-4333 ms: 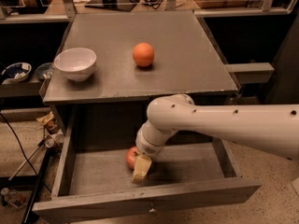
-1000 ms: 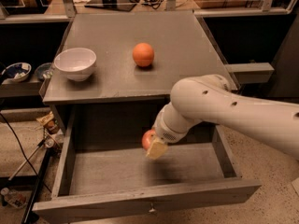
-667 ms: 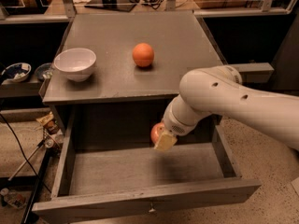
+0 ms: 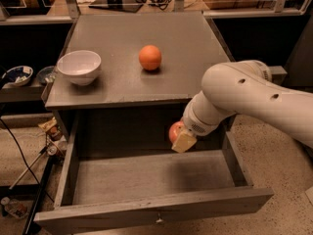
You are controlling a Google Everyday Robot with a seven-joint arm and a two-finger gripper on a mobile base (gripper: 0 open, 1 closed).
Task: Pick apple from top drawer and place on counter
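My gripper (image 4: 181, 137) is shut on the red apple (image 4: 174, 130) and holds it in the air above the right half of the open top drawer (image 4: 146, 180), just below the front edge of the counter (image 4: 142, 38). Only the apple's left side shows; the pale finger (image 4: 184, 142) and the white arm cover the rest. The drawer is pulled fully out, its grey floor bare, with a small metal knob (image 4: 158, 220) on its front panel.
On the counter stand a white bowl (image 4: 78, 66) at the left front and a smooth orange fruit (image 4: 149, 57) near the middle. My white arm (image 4: 254, 97) reaches in from the right. Cables and clutter lie on the floor at left (image 4: 29, 165).
My gripper has lifted the apple off the drawer floor and carried it up and to the right, from the drawer's middle toward the counter's front edge.
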